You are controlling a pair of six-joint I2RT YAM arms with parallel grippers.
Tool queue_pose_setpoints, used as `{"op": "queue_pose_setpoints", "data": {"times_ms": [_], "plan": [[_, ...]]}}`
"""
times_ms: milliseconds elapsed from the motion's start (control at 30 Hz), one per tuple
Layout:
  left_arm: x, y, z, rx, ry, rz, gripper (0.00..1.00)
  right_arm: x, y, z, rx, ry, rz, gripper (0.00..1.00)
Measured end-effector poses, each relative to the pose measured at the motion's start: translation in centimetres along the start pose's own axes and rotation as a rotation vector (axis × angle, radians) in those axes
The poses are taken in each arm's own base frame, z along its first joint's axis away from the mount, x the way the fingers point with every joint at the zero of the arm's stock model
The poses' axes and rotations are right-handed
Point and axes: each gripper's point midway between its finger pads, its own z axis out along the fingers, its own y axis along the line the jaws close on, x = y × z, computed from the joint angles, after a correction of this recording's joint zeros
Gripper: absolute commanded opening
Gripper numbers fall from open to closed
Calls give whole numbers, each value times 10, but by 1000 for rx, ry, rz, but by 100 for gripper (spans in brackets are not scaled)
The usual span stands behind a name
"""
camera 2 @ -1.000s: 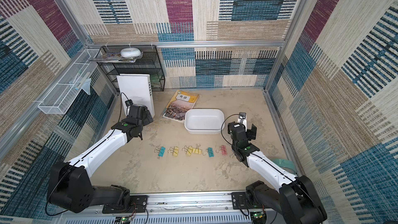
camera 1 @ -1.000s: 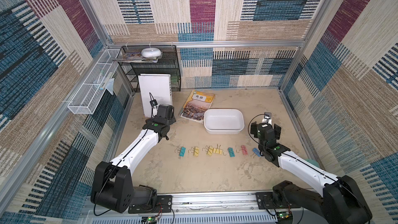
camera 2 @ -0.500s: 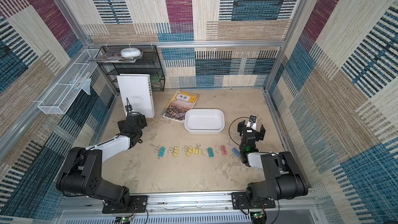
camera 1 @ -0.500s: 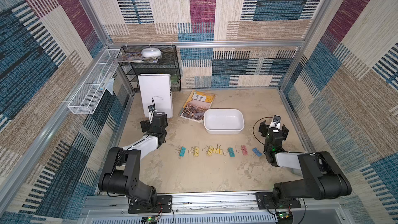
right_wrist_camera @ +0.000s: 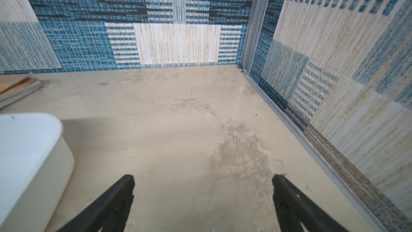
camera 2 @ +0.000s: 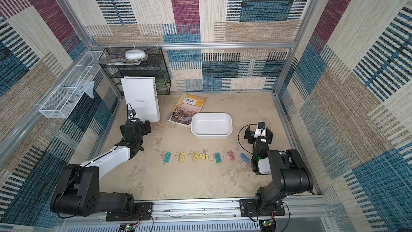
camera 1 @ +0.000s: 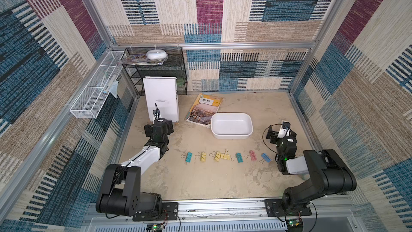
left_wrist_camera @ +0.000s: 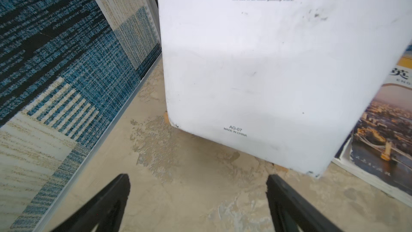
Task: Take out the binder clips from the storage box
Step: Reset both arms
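Clips: we are counting seven binder clips [camera 1: 225,156] lying in a row on the surface [camera 1: 200,179], all outside the storage box [camera 1: 231,135]. The row is sitting behind both claws, toward the robot's base, and between the two arms. We are finding the storage box resting between the claws, nearer the right claw [right_wrist_camera: 203,177], with its rounded corner showing near one finger in the right wrist view. We are recording the right claw as spread wide, gripping nothing, hanging over bare surface. We are recording the left claw [left_wrist_camera: 198,178] as equally spread and gripping nothing, facing a white upright book [left_wrist_camera: 267,63] just ahead. A textbook [camera 1: 204,110] is lying flat just beside the storage box.
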Motion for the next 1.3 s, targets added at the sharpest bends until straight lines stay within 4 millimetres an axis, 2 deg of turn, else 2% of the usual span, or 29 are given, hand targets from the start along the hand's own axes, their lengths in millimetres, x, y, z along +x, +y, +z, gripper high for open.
{"op": "queue_pose_setpoints", "data": {"times_ms": [167, 233, 367, 433, 533, 600, 767, 1300], "plan": [[49, 2, 2, 15, 70, 56, 99, -1, 3, 0, -21, -5, 3, 99], [61, -1, 5, 36, 82, 66, 99, -2, 4, 0, -25, -5, 4, 99], [60, -5, 12, 58, 36, 58, 99, -2, 5, 0, -28, -5, 4, 99], [53, -6, 13, 84, 1, 35, 99, -2, 5, 0, -28, -6, 4, 99], [57, 2, 15, 98, -27, 1, 99, -2, 5, 0, -28, -5, 5, 99], [65, -1, 17, 123, 0, -8, 99, -2, 5, 0, -28, -5, 5, 99], [53, -5, 18, 160, -42, -29, 99, -2, 5, 0, -28, -5, 5, 99], [52, -11, 17, 193, -48, -30, 99, -2, 5, 0, -29, -6, 5, 99]]}}
